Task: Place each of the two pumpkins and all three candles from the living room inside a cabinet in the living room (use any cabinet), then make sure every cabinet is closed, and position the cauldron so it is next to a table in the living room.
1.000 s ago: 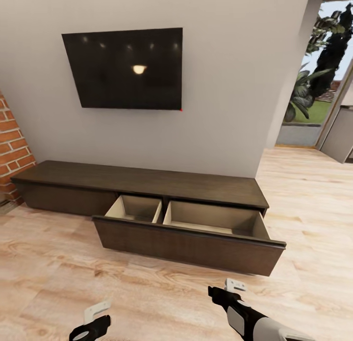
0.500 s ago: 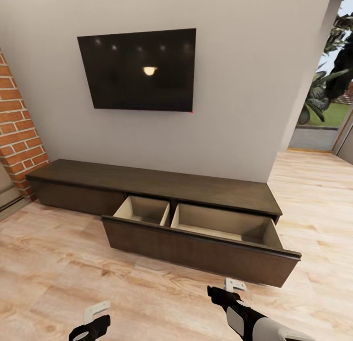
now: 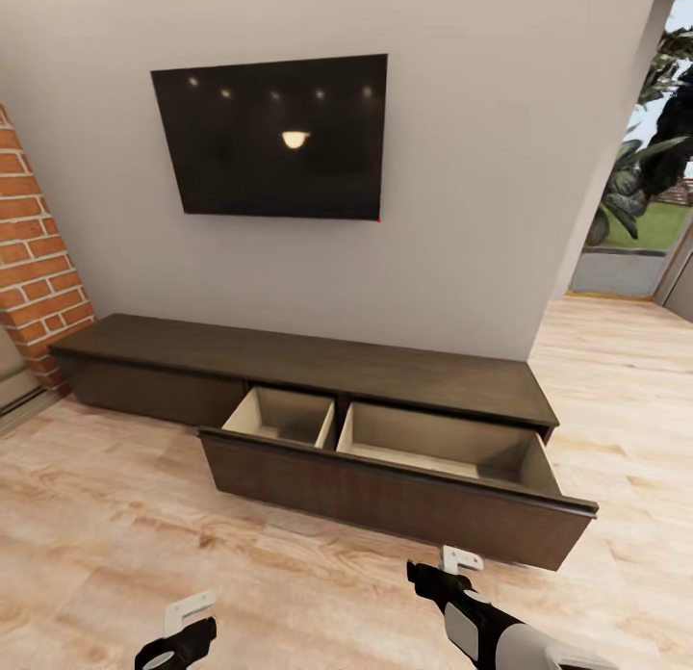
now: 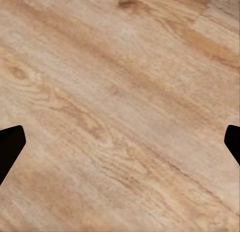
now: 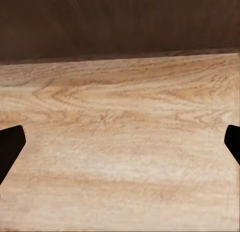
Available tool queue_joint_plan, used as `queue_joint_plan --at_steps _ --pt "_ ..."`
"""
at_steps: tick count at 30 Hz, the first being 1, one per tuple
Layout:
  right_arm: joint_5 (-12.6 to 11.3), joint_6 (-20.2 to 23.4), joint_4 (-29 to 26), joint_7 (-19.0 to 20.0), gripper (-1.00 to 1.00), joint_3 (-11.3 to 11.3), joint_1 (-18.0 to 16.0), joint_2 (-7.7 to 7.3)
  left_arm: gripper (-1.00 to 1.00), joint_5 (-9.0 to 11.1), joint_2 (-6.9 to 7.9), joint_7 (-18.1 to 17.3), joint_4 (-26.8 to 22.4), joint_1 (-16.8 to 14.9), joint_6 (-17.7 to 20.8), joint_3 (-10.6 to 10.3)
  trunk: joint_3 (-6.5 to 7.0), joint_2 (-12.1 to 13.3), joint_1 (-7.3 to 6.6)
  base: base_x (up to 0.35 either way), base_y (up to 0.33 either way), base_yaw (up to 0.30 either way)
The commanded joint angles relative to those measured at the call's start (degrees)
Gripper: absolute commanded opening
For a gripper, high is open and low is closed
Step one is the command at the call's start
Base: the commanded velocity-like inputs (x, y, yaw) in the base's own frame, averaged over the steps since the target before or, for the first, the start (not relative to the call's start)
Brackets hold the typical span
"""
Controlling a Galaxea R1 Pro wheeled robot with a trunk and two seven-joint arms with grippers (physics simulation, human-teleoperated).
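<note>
Two compartments show in the pulled-out drawer of the cabinet: narrow one left, wide one right, both w/ pale bare insides. Cabinet sits vs. grey wall, under black TV; brick column at its left end. Left gripper and right gripper hang low over wood floor, right one just short of drawer front. Wrist views: finger tips sit wide apart, both claws released, nothing held.

grey wall | black TV | wood floor | brick pillar
</note>
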Motion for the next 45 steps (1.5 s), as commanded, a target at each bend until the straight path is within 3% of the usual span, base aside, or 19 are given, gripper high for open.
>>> queue_joint_plan --at_steps 1,10,34,45 --pt "-0.5 -0.2 0.1 0.0 1.00 0.0 0.0 0.02 1.00 0.5 0.05 0.4 0.0 0.0 -0.4 -0.4 -0.05 0.0 -0.03 -0.243 0.100 0.000" --pt "-0.5 -0.3 0.1 -0.1 1.00 0.0 0.0 0.02 1.00 0.6 0.05 0.7 0.0 0.0 -2.0 -0.5 -0.05 0.0 -0.03 -0.075 0.027 0.039" --pt "-0.5 -0.2 0.1 -0.2 1.00 0.0 0.0 0.37 1.00 0.7 -0.03 0.7 0.0 0.0 -2.0 -0.5 -0.05 0.0 -0.03 -0.001 0.000 0.261" --pt "-0.5 -0.3 0.1 0.0 1.00 0.0 0.0 0.46 1.00 0.7 -0.03 0.7 0.0 0.0 -2.0 -0.5 -0.02 0.0 -0.03 0.000 0.000 0.075"
